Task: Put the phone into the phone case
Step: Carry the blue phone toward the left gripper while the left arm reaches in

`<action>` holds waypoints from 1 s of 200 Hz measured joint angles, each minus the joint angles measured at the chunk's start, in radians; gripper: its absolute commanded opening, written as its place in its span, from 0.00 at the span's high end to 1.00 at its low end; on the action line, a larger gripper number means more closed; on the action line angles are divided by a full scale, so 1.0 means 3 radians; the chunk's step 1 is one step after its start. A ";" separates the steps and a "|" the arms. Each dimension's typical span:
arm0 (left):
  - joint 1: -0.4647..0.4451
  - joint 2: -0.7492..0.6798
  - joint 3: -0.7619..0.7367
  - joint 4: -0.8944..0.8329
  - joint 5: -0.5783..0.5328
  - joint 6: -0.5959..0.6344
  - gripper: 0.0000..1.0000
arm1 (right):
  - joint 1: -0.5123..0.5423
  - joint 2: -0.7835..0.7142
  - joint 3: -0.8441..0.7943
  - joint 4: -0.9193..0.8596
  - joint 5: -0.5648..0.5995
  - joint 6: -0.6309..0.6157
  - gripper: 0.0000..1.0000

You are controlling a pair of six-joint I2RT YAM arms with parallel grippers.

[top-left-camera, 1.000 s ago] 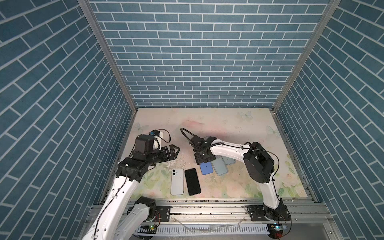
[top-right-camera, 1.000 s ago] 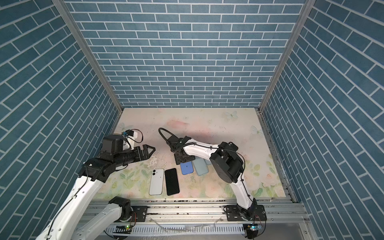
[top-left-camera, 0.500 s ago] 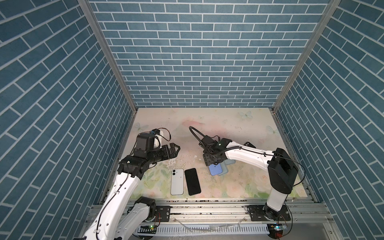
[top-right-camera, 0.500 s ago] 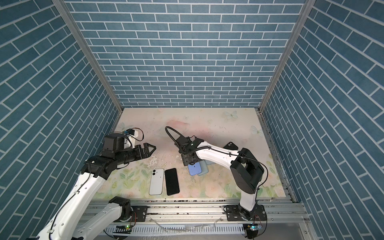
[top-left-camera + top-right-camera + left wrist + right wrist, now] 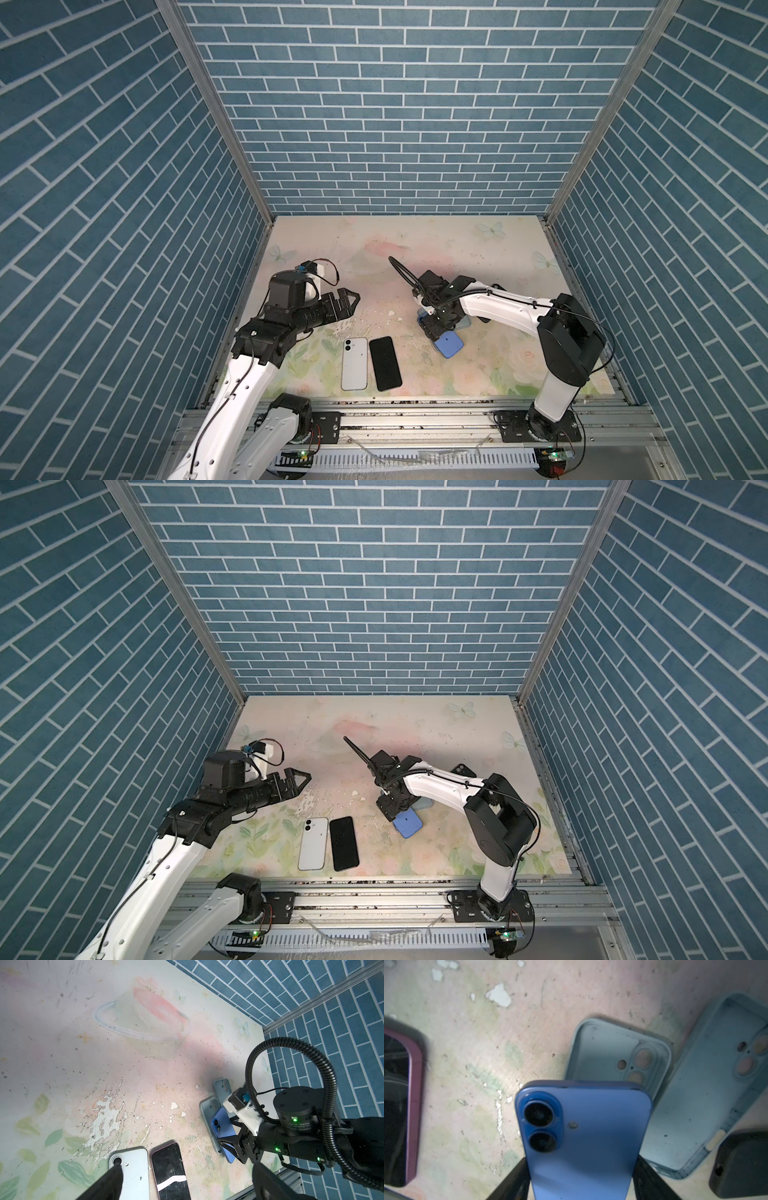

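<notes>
My right gripper [image 5: 435, 328] [image 5: 580, 1169] is shut on a blue phone [image 5: 449, 345] [image 5: 408, 824] [image 5: 587, 1136], pinching its long sides, back and twin lenses facing up. The phone hangs tilted just above the mat. Its camera end overlaps the near end of an empty pale blue phone case [image 5: 604, 1049] [image 5: 206, 1109] lying open side up. A second pale blue case [image 5: 708, 1105] [image 5: 222, 1088] lies beside it. At the left my left gripper [image 5: 349, 301] [image 5: 301, 781] [image 5: 187, 1169] hovers open, holding nothing.
A white phone [image 5: 354, 363] [image 5: 133, 1167] and a black-screened phone with a purple rim [image 5: 385, 363] [image 5: 398, 1105] lie side by side near the front edge. A dark case [image 5: 741, 1163] [image 5: 463, 769] sits behind the right arm. Brick walls enclose three sides.
The right gripper has carried the blue phone to the right and slightly toward the front, over the pale cases. The left arm has barely moved.
</notes>
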 measured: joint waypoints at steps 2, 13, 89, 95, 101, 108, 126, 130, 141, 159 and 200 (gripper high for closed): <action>0.0000 0.0001 -0.0003 0.0000 0.0000 -0.0009 0.02 | 0.0000 0.0006 0.0017 -0.0013 -0.0004 -0.0038 0.32; 0.0000 0.0008 -0.0018 0.0000 0.0000 -0.0032 0.02 | 0.0000 0.0050 0.0093 -0.0048 -0.0004 -0.0175 0.30; 0.0000 0.0033 -0.0019 -0.0008 0.0001 -0.0062 0.02 | -0.0004 0.0281 0.0193 -0.0010 0.0022 -0.0404 0.25; 0.0000 0.0032 -0.0019 -0.0008 0.0001 -0.0062 0.02 | -0.0005 0.0281 0.0193 -0.0005 0.0037 -0.0408 0.25; 0.0000 0.0031 -0.0019 -0.0009 0.0001 -0.0064 0.02 | -0.0005 0.0281 0.0192 0.0000 0.0055 -0.0422 0.22; 0.0000 0.0029 -0.0019 -0.0008 0.0001 -0.0064 0.02 | -0.0005 0.0280 0.0191 -0.0001 0.0076 -0.0440 0.18; 0.0000 0.0025 -0.0019 -0.0005 0.0001 -0.0065 0.02 | -0.0005 0.0277 0.0187 -0.0003 0.0116 -0.0506 0.11; 0.0000 0.0025 -0.0019 -0.0005 0.0001 -0.0066 0.02 | -0.0005 0.0272 0.0182 -0.0001 0.0125 -0.0512 0.11; 0.0000 0.0025 -0.0019 -0.0004 0.0001 -0.0066 0.02 | -0.0005 0.0258 0.0156 -0.0003 0.0135 -0.0528 0.11; 0.0000 0.0025 -0.0019 -0.0003 0.0003 -0.0067 0.02 | -0.0005 0.0212 0.0070 -0.0003 0.0136 -0.0539 0.12; 0.0000 0.0006 -0.0020 -0.0001 0.0003 -0.0070 0.02 | -0.0005 0.0120 -0.0174 0.0032 0.0136 -0.0524 0.18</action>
